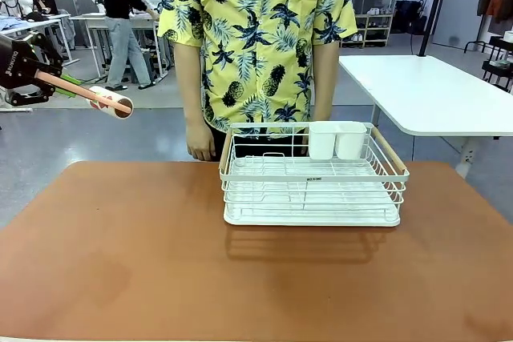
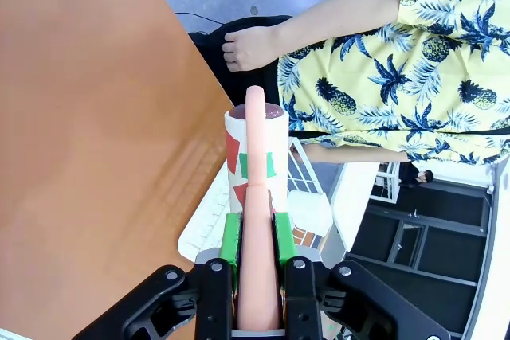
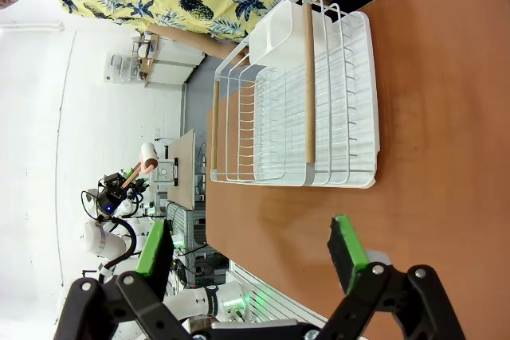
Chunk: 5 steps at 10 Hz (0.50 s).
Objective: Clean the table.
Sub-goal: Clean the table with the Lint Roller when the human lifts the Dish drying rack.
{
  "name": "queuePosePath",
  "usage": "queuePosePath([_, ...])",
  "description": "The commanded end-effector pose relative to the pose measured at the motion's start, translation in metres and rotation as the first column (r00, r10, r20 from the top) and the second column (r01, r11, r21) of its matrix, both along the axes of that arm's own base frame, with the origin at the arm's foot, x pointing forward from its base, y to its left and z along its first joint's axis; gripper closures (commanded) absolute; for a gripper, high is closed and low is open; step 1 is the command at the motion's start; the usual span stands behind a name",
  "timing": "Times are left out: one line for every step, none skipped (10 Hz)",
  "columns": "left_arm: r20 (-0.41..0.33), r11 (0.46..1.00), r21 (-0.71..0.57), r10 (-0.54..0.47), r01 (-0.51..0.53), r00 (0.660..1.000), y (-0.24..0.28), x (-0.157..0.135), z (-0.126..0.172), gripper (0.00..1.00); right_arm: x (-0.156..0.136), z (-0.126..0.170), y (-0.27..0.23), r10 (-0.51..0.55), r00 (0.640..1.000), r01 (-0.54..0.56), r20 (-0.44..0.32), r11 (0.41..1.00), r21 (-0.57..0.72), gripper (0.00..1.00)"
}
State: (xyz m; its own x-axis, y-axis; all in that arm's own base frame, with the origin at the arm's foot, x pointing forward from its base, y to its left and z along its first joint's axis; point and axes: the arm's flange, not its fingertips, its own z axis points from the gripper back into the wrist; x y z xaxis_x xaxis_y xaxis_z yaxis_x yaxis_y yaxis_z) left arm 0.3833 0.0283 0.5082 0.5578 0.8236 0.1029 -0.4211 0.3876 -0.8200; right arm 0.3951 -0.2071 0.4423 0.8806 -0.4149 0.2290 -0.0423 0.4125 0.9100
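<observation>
**Q:** Where's the table in all this, and why isn't anything getting wiped?

**A:** The table (image 1: 120,278) is the big reddish-brown top across the lower half of my front view. The only thing on it is the white wire dish rack (image 1: 313,190), toward 1 o'clock from the middle and close to the far edge. Two white cups (image 1: 337,140) hang in its back corner. My guess is the rack sits back there to leave a wide open patch to run over.

**Q:** And the arms?

**A:** My left claw (image 2: 256,236) is clamped tight on the peach handle of a roller (image 1: 111,102). The handle runs straight out between the green pads, so the drum leads. It hangs in the air at about 10 o'clock, past the table's left edge, touching nothing. Reads like a carry pose to me, ready to come down on the top. My right claw (image 3: 251,248) is wide with nothing in it, pointing nearly level across the table toward the rack. Parked out of the way, I'd say. The person stands at 12 o'clock, one hand (image 1: 200,143) hanging by the far edge, off the open patch.
</observation>
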Motion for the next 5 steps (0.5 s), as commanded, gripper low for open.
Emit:
queuePosePath([-0.002,1.0,0.007,0.004,-0.004,1.0,0.0001,-0.0008,0.0027,1.0,0.0001,0.0025,0.0003,0.004,1.0,-0.005,0.019,1.0,0.01,0.0])
queuePosePath([-0.002,1.0,0.007,0.004,-0.004,1.0,0.0001,-0.0008,0.0027,1.0,0.0001,0.0025,0.0003,0.004,1.0,-0.005,0.019,1.0,0.01,0.0])
queuePosePath([-0.002,1.0,0.007,0.004,-0.004,1.0,0.0001,-0.0008,0.0027,1.0,0.0001,0.0025,0.0003,0.004,1.0,-0.005,0.019,1.0,0.01,0.0])
queuePosePath([-0.002,1.0,0.007,0.004,-0.004,1.0,0.0001,-0.0008,0.0027,1.0,0.0001,0.0025,0.0003,0.004,1.0,-0.005,0.019,1.0,0.01,0.0])
queuePosePath([-0.002,1.0,0.007,0.004,-0.004,1.0,0.0001,-0.0008,0.0027,1.0,0.0001,0.0025,0.0003,0.004,1.0,-0.005,0.019,1.0,0.01,0.0])
